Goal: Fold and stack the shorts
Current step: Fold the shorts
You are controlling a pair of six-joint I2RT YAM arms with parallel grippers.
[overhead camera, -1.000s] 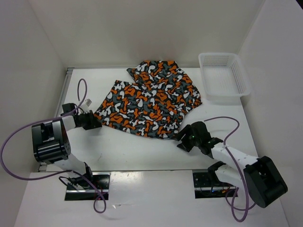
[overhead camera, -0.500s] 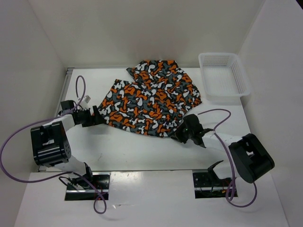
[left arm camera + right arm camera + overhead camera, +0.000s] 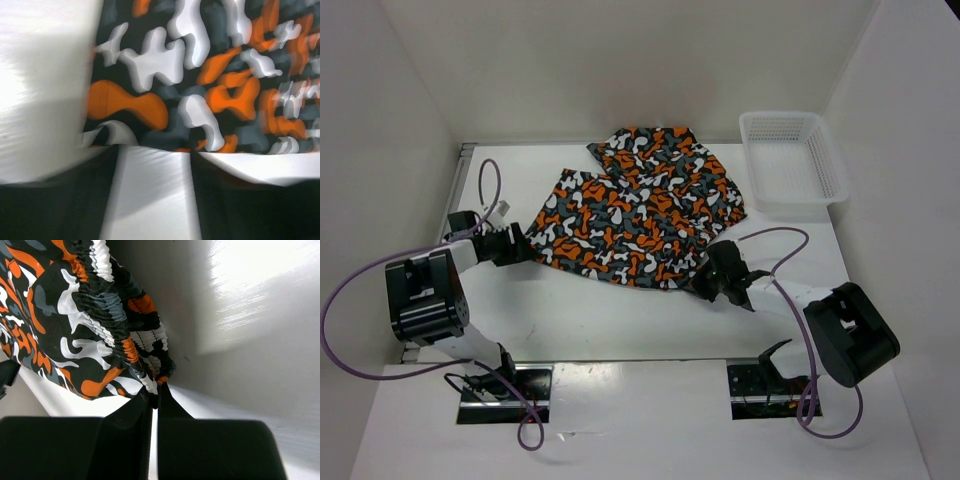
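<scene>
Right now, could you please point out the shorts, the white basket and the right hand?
shorts [image 3: 640, 215], top external view, middle of the spread fabric.
white basket [image 3: 795, 208], top external view, its near wall.
right hand [image 3: 154, 395], right wrist view, between its fingertips at the waistband.

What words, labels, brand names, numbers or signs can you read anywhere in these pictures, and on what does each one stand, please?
None: no readable text appears in any view.
shorts: only the orange, grey, black and white camouflage print; no tag or label shows.
basket: plain white mesh, no marking visible.
The left wrist view is motion-blurred, so any fine print there could not be read.
</scene>
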